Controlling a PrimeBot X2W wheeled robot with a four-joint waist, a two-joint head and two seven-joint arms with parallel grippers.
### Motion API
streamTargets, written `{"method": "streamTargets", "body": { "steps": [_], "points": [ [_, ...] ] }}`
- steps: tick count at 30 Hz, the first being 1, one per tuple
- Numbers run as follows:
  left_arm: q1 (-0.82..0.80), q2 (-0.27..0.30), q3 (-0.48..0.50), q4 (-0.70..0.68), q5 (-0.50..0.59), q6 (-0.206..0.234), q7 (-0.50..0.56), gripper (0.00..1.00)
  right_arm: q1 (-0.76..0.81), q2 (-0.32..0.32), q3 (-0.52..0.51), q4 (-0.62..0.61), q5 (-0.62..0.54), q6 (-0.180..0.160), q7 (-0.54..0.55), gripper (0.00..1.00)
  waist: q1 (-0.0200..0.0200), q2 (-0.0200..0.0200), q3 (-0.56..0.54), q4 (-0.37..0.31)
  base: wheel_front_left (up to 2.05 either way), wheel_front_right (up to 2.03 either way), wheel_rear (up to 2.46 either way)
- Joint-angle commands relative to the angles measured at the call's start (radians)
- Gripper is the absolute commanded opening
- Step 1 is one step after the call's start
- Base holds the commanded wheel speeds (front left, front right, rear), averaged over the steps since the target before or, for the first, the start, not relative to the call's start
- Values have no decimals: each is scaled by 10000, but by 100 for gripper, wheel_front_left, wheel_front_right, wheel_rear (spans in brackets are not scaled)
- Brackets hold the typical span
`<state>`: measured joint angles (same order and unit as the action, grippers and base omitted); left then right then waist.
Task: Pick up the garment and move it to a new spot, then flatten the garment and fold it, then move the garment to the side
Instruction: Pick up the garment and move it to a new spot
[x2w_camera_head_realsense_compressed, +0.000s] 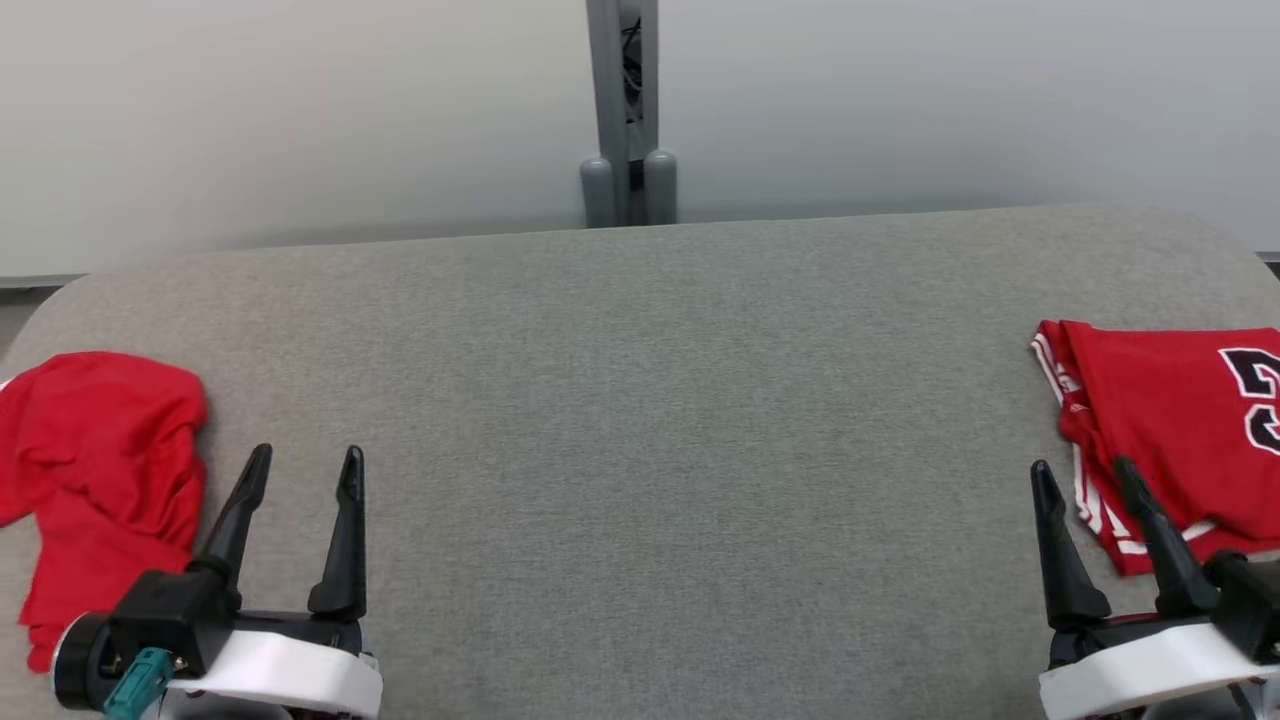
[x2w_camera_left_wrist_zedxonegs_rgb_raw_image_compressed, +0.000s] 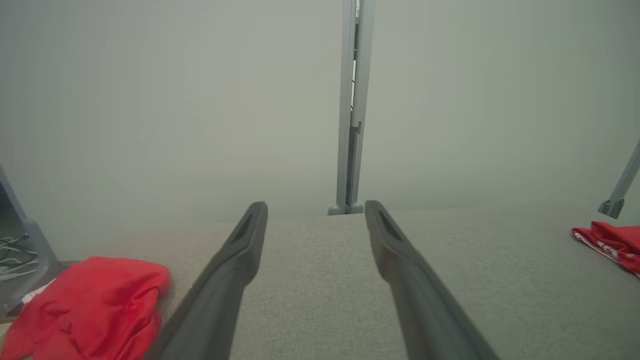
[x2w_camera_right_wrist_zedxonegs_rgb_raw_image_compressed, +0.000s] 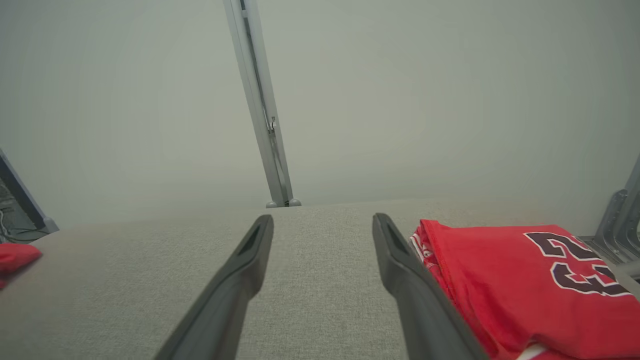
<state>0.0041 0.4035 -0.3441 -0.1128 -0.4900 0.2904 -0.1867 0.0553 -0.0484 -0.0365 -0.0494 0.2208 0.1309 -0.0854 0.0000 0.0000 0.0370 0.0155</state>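
Note:
A crumpled red garment (x2w_camera_head_realsense_compressed: 100, 450) lies at the left end of the grey fabric table (x2w_camera_head_realsense_compressed: 640, 400); it also appears in the left wrist view (x2w_camera_left_wrist_zedxonegs_rgb_raw_image_compressed: 95, 300) and as a red corner in the right wrist view (x2w_camera_right_wrist_zedxonegs_rgb_raw_image_compressed: 15, 255). My left gripper (x2w_camera_head_realsense_compressed: 307, 452) stands open just to its right, above the table, nothing between its fingers (x2w_camera_left_wrist_zedxonegs_rgb_raw_image_compressed: 315, 205). A folded red jersey (x2w_camera_head_realsense_compressed: 1160, 420) with white trim and a black number lies at the right end (x2w_camera_right_wrist_zedxonegs_rgb_raw_image_compressed: 510, 280) (x2w_camera_left_wrist_zedxonegs_rgb_raw_image_compressed: 612, 240). My right gripper (x2w_camera_head_realsense_compressed: 1081, 464) stands open at the jersey's left edge, empty (x2w_camera_right_wrist_zedxonegs_rgb_raw_image_compressed: 322, 217).
A grey post (x2w_camera_head_realsense_compressed: 628, 110) rises behind the table's far edge against a pale wall. The table's far corners are rounded. A metal bracket (x2w_camera_right_wrist_zedxonegs_rgb_raw_image_compressed: 620, 220) stands past the right end, and cables (x2w_camera_left_wrist_zedxonegs_rgb_raw_image_compressed: 15, 250) lie beyond the left end.

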Motion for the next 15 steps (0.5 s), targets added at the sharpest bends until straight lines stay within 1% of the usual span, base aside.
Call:
{"method": "streamTargets", "body": {
  "steps": [1, 6, 10, 15],
  "points": [
    [-158, 50, 109, 54, -44, -24, -108, 100, 58, -39, 111, -92, 46, -1, -20, 100, 0, 0, 24, 510, 0, 0, 0],
    [-392, 48, 463, 132, -266, -152, -387, 100, -141, -42, 415, -210, -10, 0, 31, 100, 0, 0, 98, 1659, 0, 0, 0],
    [-523, -21, 746, 263, -302, -168, -548, 100, -298, -46, 690, -184, -69, 0, 109, 100, 0, 0, 106, 2561, 0, 0, 0],
    [-469, -163, 1047, 429, -386, -204, -685, 100, -399, -48, 951, -90, -8, 0, 132, 100, 0, 0, 88, 3473, 0, 0, 0]
  ]
}}
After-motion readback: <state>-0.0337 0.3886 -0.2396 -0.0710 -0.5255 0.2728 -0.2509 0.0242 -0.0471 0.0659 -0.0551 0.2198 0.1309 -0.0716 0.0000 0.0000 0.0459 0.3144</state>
